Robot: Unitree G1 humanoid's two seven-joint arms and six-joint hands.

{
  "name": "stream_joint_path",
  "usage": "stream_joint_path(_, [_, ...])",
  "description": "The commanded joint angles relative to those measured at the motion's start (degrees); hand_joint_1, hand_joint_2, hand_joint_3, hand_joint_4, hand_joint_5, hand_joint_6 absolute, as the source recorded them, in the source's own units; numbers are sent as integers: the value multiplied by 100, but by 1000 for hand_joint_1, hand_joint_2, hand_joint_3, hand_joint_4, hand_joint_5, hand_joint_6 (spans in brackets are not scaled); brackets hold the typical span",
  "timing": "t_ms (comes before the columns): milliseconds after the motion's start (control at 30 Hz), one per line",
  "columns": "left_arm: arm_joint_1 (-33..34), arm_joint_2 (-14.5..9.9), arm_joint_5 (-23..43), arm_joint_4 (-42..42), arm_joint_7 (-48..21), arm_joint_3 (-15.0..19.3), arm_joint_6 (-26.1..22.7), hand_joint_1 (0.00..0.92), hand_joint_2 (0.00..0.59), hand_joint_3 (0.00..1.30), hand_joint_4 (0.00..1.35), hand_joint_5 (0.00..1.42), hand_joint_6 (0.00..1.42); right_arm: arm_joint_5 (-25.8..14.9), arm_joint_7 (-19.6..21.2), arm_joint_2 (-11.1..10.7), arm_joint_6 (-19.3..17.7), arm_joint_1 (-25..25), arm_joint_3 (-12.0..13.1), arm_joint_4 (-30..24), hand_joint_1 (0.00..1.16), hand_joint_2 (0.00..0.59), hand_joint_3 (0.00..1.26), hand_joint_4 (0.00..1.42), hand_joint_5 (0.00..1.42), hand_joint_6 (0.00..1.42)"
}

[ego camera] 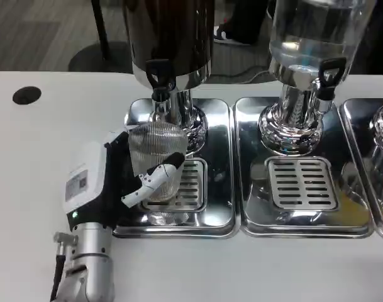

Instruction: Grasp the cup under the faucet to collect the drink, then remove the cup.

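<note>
A clear ribbed cup (155,151) is held above the drip grate of the left chrome tray (219,189), just in front of the black faucet (158,77) of the dark drink dispenser (172,38). My left hand (125,173) reaches in from the cup's left side and grips it, with a white finger (155,180) wrapped across its front. I cannot tell whether any drink is in the cup.
A second dispenser (310,31) with clear liquid and a black tap (326,74) stands on the middle tray (301,182). A third tray edge (377,157) shows at far right. A black round hole (26,95) sits at the table's back left.
</note>
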State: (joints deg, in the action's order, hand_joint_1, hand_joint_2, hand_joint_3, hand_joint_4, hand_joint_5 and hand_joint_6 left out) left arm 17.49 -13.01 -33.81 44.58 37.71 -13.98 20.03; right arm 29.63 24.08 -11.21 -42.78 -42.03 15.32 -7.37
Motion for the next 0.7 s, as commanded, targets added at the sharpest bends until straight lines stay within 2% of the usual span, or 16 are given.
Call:
stream_joint_path(33, [66,-14,37,101,64,15,16,163,114,430,322,463,583,-58,-5,38,-103,-27,52,5,647,504,317,253,172,44])
stream_joint_path(433, [55,9,16,147,54,-38,30,167,116,425,316,463,589,-80,-5,44,-149,-39,67,33,649,504,317,253,182,44])
stream_joint_path(567, [61,9,83,151,-162,-55,38,164,86,332,184,390,526,-89,4,55,-183,-49,70,46,650,504,317,254,183,44])
stream_joint_path(700, [67,7,167,161,-390,-64,31,145,59,168,57,269,406,-104,-1,59,-215,-51,80,59,650,504,317,256,183,44])
